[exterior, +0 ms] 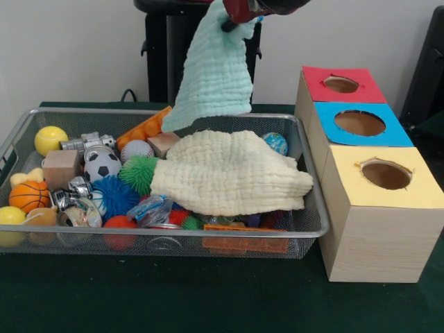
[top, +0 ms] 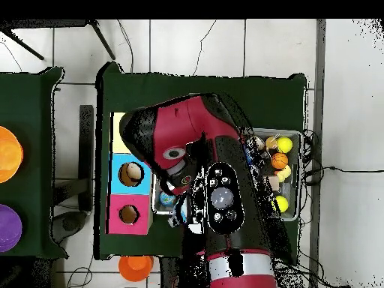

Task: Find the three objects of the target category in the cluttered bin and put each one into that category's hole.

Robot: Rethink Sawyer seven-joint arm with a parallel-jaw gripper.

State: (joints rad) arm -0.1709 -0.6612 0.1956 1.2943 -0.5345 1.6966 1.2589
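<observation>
A pale teal cloth hangs from my gripper, which is shut on its top corner above the back of the wire bin. The cloth's lower edge hangs just above the bin's contents. A cream cloth lies spread over the right half of the bin. To the right stands a wooden box with a red-framed hole, a blue-framed hole and a yellow-framed hole. In the overhead view my arm hides the gripper and most of the bin.
The bin's left half holds a soccer ball, a basketball, a yellow ball, a green spiky ball, a wooden block and metal parts. An orange object lies on the floor beside the table.
</observation>
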